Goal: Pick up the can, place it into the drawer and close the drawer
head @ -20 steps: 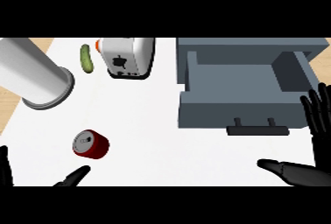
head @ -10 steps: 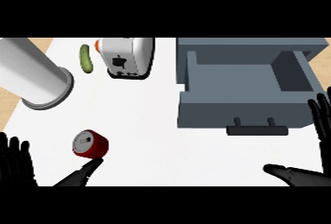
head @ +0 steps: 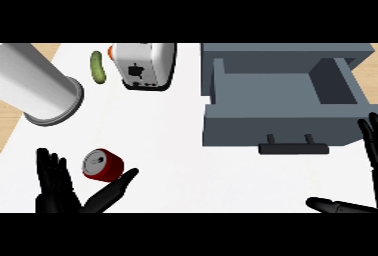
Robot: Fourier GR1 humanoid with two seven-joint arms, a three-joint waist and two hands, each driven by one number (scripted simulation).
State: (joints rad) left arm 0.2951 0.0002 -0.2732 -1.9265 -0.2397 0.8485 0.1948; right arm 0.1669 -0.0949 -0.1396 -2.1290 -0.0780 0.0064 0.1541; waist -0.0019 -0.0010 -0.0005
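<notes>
A red can (head: 102,164) with a silver top stands upright on the white counter at lower left. My left hand (head: 60,192) is open just below it, fingers up at the can's left and thumb reaching up at its right, not closed round it. The grey drawer (head: 284,97) stands pulled open at the right, nothing inside it, its dark handle (head: 292,147) at the front. My right hand (head: 370,150) rests open at the right edge, fingers up, with its thumb (head: 339,205) low in view.
A large metal cylinder (head: 37,85) lies at the far left. A toaster (head: 144,65) stands at the top middle, with a green cucumber (head: 97,66) beside it and something orange behind.
My left hand has risen from the lower left corner toward the can, now flanking it. My right hand has drifted slightly right and down. The can and drawer have not moved.
</notes>
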